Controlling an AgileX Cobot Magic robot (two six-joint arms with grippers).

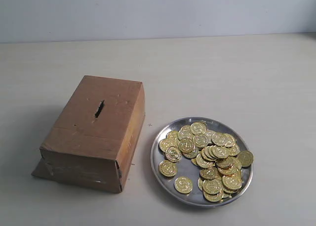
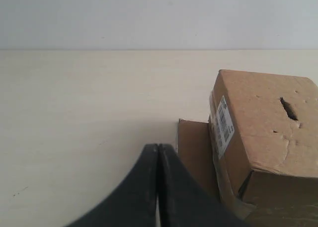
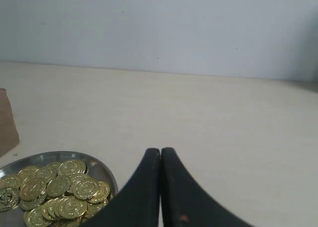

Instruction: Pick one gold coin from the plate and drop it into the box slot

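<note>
A round silver plate [image 1: 163, 137] heaped with several gold coins [image 1: 210, 154] sits right of a brown cardboard box [image 1: 96, 132]. The dark ragged box slot [image 1: 99, 109] is cut in the box's top face. Neither gripper shows in the exterior view. In the left wrist view my left gripper [image 2: 158, 148] is shut and empty, beside the box [image 2: 263, 132] with its slot [image 2: 288, 109] in sight. In the right wrist view my right gripper [image 3: 160, 151] is shut and empty, just beside the plate [image 3: 102, 168] and its coins [image 3: 59, 192].
A flat cardboard flap [image 2: 194, 152] sticks out from under the box on the pale wooden table [image 1: 237, 72]. A plain light wall [image 1: 158, 11] runs behind the table.
</note>
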